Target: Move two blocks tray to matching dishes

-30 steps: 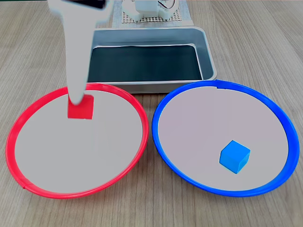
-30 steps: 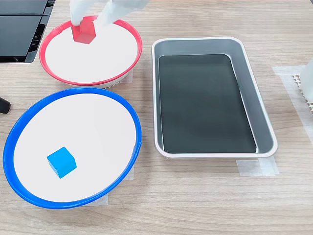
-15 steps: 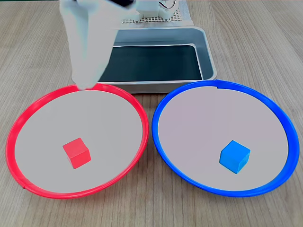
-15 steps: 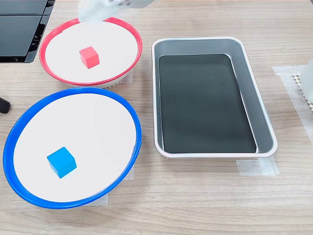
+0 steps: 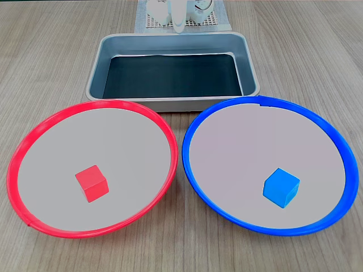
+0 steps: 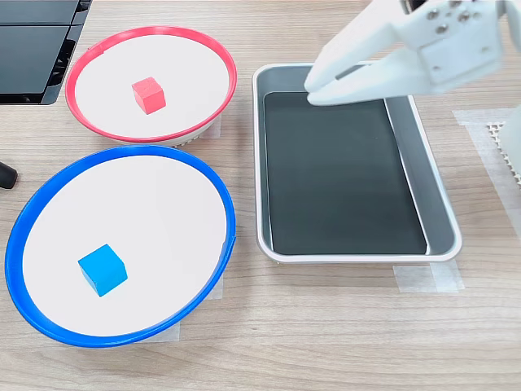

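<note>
The red block (image 5: 91, 182) (image 6: 148, 94) lies in the red-rimmed dish (image 5: 113, 141) (image 6: 183, 73). In the blue-rimmed dish (image 5: 244, 141) (image 6: 146, 212) rests the blue block (image 5: 281, 187) (image 6: 102, 269). The silver tray (image 5: 170, 103) (image 6: 358, 255) holds nothing on its dark bottom. My white gripper (image 6: 311, 88) hangs above the tray's end nearest the red dish, its fingertips meeting with nothing between them. In the other fixed view the gripper (image 5: 179, 25) shows as a narrow white tip beyond the tray's far rim.
A black device (image 6: 37, 49) lies beside the red dish at the table's corner. A white mesh mat (image 5: 148, 22) (image 6: 506, 151) sits under the arm's base past the tray. Bare wooden table surrounds the dishes.
The gripper let go of the red block, which now lies in the red dish. The arm has pulled back from that dish to above the tray.
</note>
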